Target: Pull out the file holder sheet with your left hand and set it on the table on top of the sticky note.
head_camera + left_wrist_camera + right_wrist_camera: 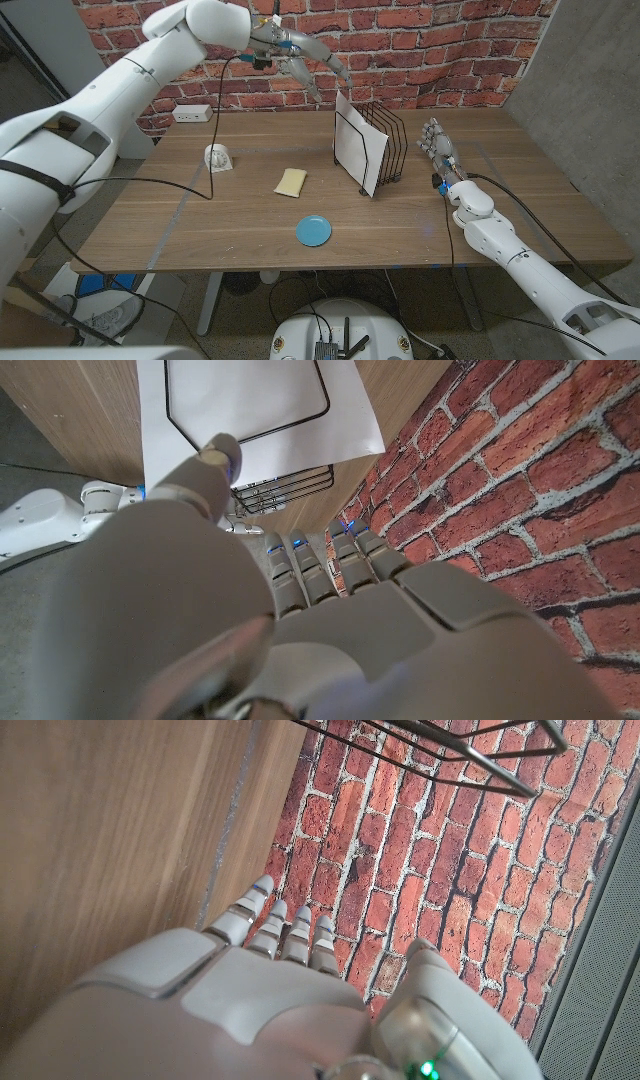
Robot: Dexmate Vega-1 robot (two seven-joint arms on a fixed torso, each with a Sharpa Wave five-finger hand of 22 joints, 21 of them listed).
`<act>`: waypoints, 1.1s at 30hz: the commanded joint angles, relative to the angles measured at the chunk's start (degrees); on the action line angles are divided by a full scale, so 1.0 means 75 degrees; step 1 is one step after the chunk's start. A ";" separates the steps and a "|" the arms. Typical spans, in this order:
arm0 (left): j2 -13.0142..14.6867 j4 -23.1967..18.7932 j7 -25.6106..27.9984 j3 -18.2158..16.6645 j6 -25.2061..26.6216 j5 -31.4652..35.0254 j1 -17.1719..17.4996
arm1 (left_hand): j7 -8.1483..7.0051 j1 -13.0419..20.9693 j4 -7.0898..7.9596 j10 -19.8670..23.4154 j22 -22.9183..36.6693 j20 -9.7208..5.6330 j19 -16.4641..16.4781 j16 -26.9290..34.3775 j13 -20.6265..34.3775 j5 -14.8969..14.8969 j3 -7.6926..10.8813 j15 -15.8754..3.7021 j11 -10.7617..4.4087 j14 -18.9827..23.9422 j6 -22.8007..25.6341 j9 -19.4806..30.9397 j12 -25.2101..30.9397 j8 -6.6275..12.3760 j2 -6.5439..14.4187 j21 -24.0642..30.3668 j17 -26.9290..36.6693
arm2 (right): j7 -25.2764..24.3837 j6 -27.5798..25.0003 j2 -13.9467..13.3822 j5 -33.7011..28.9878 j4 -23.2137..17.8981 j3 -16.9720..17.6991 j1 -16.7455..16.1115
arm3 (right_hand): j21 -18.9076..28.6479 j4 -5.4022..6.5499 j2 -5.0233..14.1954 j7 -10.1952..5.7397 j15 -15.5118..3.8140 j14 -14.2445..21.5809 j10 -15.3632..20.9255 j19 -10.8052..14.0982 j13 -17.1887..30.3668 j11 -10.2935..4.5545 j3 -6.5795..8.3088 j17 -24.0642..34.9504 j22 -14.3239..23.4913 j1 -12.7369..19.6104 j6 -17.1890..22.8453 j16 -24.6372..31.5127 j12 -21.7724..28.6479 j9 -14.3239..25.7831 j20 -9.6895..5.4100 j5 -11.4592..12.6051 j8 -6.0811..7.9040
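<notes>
Sheet (358, 152) upright in file holder (385, 140)

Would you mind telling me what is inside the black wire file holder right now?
A white sheet stands in the file holder's front slot. The slots behind look empty, though the sheet hides their lower parts.

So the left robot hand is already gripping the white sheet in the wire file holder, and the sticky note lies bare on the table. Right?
Not quite. In the head view the left robot hand hangs open above the white sheet, not gripping it; the left wrist view shows its fingers clear of the paper. The sheet does stand in the wire file holder, and the sticky note lies bare on the table.
</notes>
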 commanded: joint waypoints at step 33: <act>0.0227 -0.1137 0.2282 -0.0400 -0.0971 0.2900 0.1004 | 0.0228 0.0387 0.0126 0.0749 0.0024 -0.1278 0.0251 0.0050 0.0014 -0.0067 -0.0769 -0.1288 0.0094 0.0727 0.0743 0.0034 0.0022 0.0066 -0.0022 0.0098 0.0022 | -0.0025 -0.0184 -0.0051 0.0042 -0.0146 -0.0003 -0.0062 | 0.0053 0.0061 0.0116 0.0041 0.0032 0.0102 0.0103 0.0112 -0.0013 -0.0019 0.0043 -0.0090 0.0019 -0.0183 0.0149 0.0068 0.0031 0.0022 0.0013 0.0032 0.0039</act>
